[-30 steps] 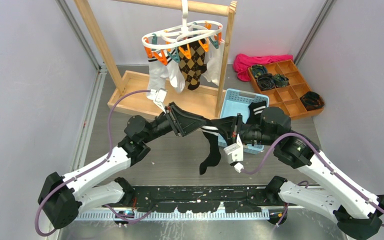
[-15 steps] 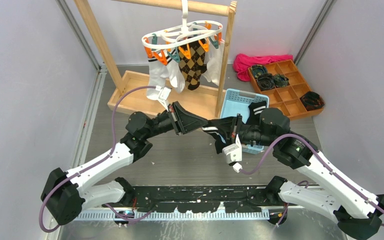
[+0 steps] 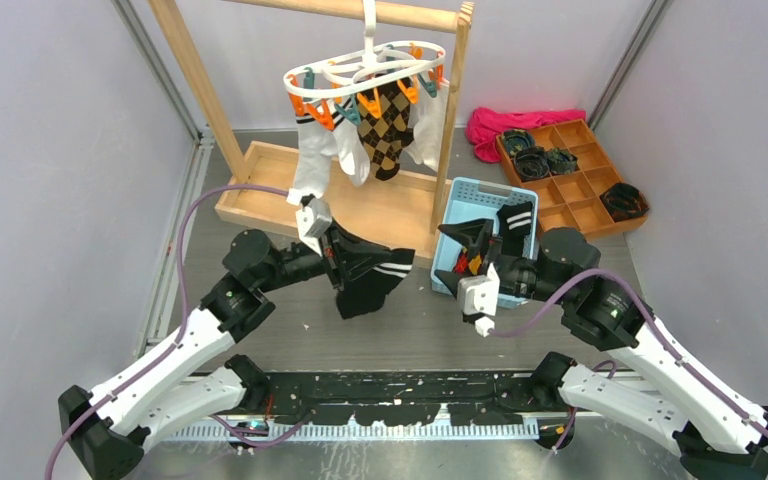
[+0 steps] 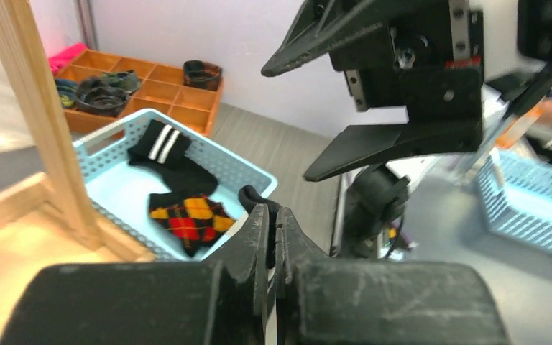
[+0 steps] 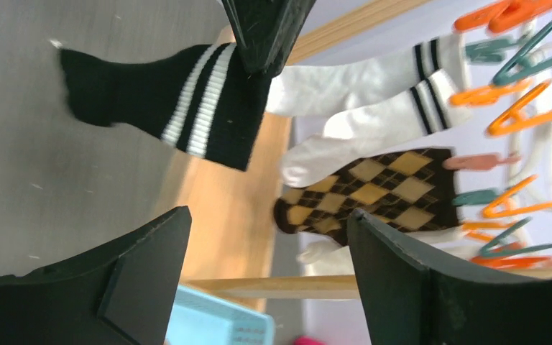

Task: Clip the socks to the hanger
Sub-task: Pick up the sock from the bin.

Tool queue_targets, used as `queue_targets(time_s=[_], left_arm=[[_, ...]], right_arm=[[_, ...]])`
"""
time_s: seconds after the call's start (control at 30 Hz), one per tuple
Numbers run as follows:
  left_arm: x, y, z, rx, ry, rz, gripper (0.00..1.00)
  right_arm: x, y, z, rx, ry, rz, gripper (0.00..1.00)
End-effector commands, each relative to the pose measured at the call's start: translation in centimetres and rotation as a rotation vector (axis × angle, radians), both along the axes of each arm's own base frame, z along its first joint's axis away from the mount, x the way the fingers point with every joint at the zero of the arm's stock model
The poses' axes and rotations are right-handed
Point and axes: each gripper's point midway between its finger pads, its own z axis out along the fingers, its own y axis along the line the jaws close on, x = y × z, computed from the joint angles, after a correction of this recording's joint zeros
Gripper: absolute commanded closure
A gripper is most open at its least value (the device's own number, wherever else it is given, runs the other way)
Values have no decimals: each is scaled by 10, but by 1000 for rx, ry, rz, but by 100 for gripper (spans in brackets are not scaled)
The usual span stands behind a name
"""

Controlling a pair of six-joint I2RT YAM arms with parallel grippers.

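Observation:
My left gripper point(image 3: 375, 258) is shut on the cuff of a black sock point(image 3: 365, 295) with two white stripes, and the sock droops below it over the table. In the left wrist view a fold of black sock point(image 4: 257, 198) sticks out between the closed jaws of that gripper point(image 4: 273, 213). To the right, my right gripper point(image 3: 460, 257) is open with nothing in it. Its wrist view looks between the spread jaws point(image 5: 267, 223) at that sock point(image 5: 151, 93). A second striped black sock point(image 3: 517, 217) lies in the blue basket point(image 3: 460, 193). The white hanger point(image 3: 370, 72) hangs at the back.
White socks point(image 3: 312, 150) and argyle socks point(image 3: 388, 125) are clipped to the hanger on the wooden rack frame point(image 3: 195, 75). An argyle sock point(image 4: 190, 215) lies in the basket. An orange compartment tray point(image 3: 570, 185) and a pink cloth point(image 3: 505, 125) sit at the back right.
The left gripper shut on the cuff and pulled the sock to the left. The right gripper let go and opened wide.

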Motion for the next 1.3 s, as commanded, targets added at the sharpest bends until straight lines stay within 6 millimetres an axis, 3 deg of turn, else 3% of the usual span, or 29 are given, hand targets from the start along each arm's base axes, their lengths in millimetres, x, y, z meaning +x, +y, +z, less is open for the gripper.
queue_targets(time_s=[0.0,0.13,0.3,0.5,0.67,0.93,1.27], left_arm=[[0,7,-2,153,-299,-8,100],[2,10,3,193,-405,0,100],[5,9,11,179,-458,12,100],[4,2,22,128,-473,-10,100],[3,2,27,103,-490,-8,100],[-6,0,41,46,-495,-46,100],[-19,0,53,-11,-491,-94,100]], right_arm=[[-7,4,-4,157,417,-83,13],[-18,24,4,326,843,-65,10],[-8,43,13,441,1026,-46,10],[6,52,15,474,1101,-41,17],[-2,55,10,443,1128,13,21],[-8,55,-7,356,1103,38,21],[5,51,-1,361,1041,21,20]])
